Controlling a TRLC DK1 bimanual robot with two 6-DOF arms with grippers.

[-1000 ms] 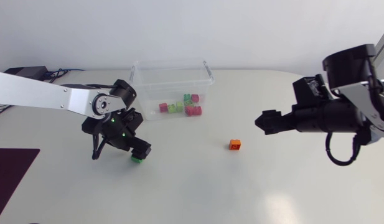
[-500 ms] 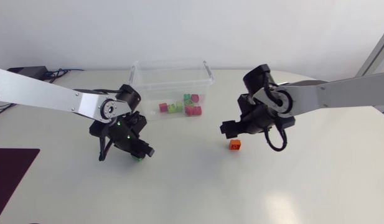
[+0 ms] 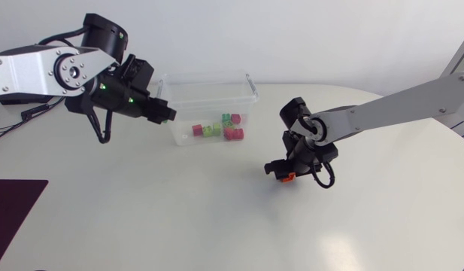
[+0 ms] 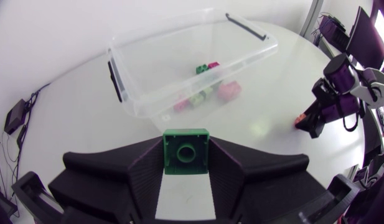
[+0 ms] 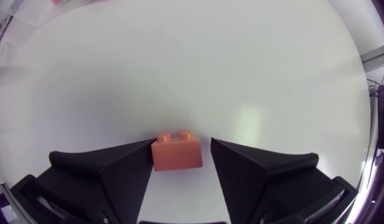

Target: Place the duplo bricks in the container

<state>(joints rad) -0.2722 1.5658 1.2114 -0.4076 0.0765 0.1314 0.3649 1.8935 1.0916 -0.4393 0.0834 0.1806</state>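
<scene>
Two robot arms at work over a white table (image 3: 216, 226). The left pincer (image 3: 162, 114) is closed on a green brick (image 4: 186, 151), one finger pressed to each side of it, studs hidden and hollow underside facing the wrist camera. It is held up off the tabletop. Ahead of and below that pincer stands the clear container (image 4: 119, 73), its near end wall the only thing between brick and bin. Pink and green bricks (image 3: 216, 129) already lie inside, bunched toward the far end. Off to one side of the pincer, near the table's rim, sits a small black box with cables (image 4: 18, 113).

Beyond the container, the right pincer (image 3: 284, 170) is down at the tabletop with an orange brick (image 5: 177, 152) between its parted fingers. From overhead the black fingers cover most of that brick and the grip cannot be judged. The right wrist view settles it: one finger touches the brick's side, while a strip of bare table shows between the brick and the other finger, so nothing is gripped. The brick rests on the table, on its side.
</scene>
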